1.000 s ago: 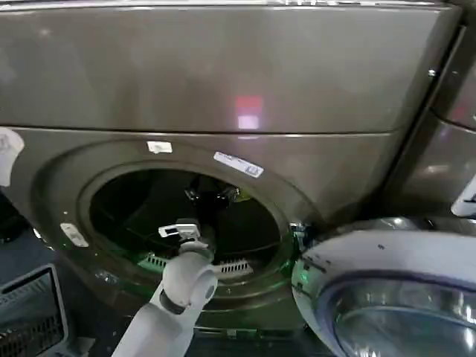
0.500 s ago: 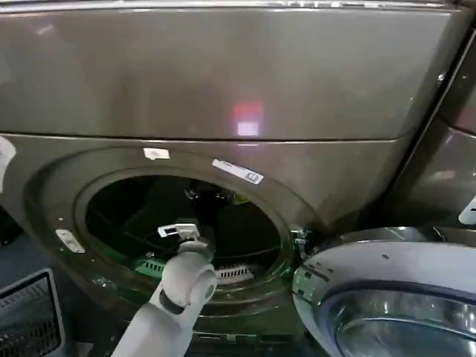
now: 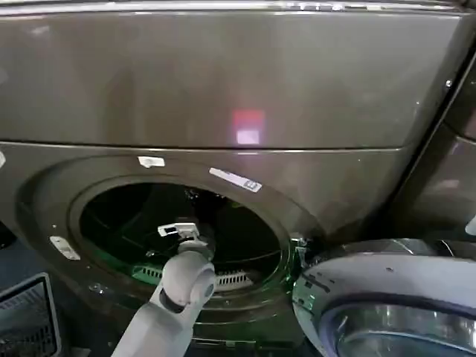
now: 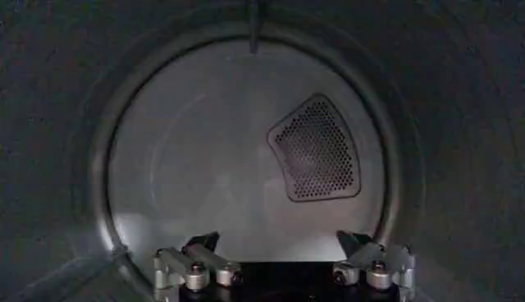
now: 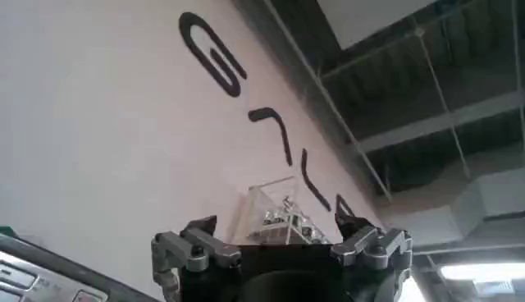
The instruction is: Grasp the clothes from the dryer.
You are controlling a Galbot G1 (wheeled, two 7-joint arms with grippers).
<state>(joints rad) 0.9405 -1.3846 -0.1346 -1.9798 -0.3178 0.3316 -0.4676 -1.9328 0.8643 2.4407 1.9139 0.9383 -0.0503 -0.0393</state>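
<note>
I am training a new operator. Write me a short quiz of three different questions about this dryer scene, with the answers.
1. True or false: the left gripper is open.
2. The left arm reaches into which thing? A) the dryer B) a basket C) a drawer
3. Fill in: the dryer's door stands ____.

Key: 1 true, the fingers stand apart with nothing between them, facing the perforated vent on the drum's back wall. 2 A, through the porthole. 3 open, swung out on the robot's right side.
</note>
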